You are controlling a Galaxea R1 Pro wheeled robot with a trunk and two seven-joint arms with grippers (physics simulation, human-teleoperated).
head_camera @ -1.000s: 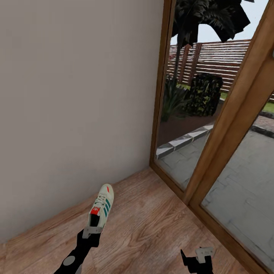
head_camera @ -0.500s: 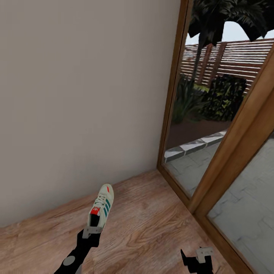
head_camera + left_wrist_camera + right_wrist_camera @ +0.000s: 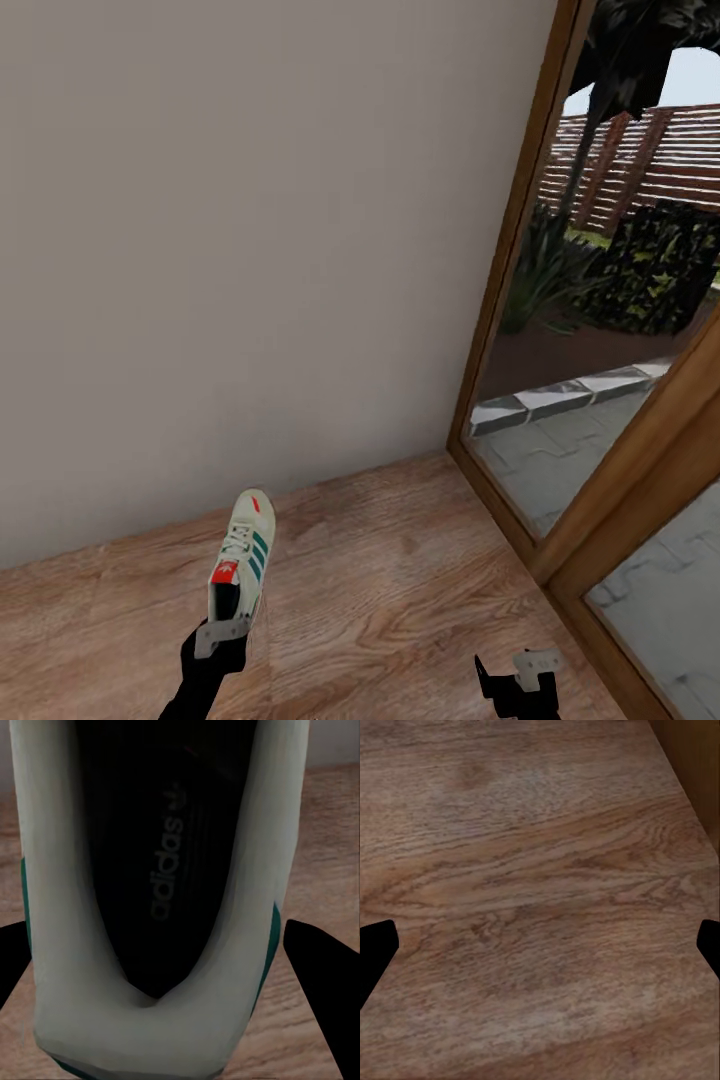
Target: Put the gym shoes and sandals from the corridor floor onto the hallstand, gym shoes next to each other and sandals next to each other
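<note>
Since the earlier frames the whole head view has swung: the glazed door frame (image 3: 505, 300) now sits further toward the right edge and more plain wall (image 3: 250, 250) is seen. This is camera movement; the shoe's place against the left gripper is unchanged.

One gym shoe (image 3: 240, 562) is held by its heel in the left gripper (image 3: 222, 632), toe pointing away toward the wall, raised above the corridor floor (image 3: 400, 600). In the left wrist view the sneaker's opening and dark insole (image 3: 161, 862) are seen close up, with a dark finger (image 3: 322, 967) at each side of the heel; the fingers are clamped on it.

Right gripper (image 3: 518, 675) is seen low in the head view. In the right wrist view its fingertips (image 3: 375, 952) stand wide apart over bare planks, nothing between them.
</note>
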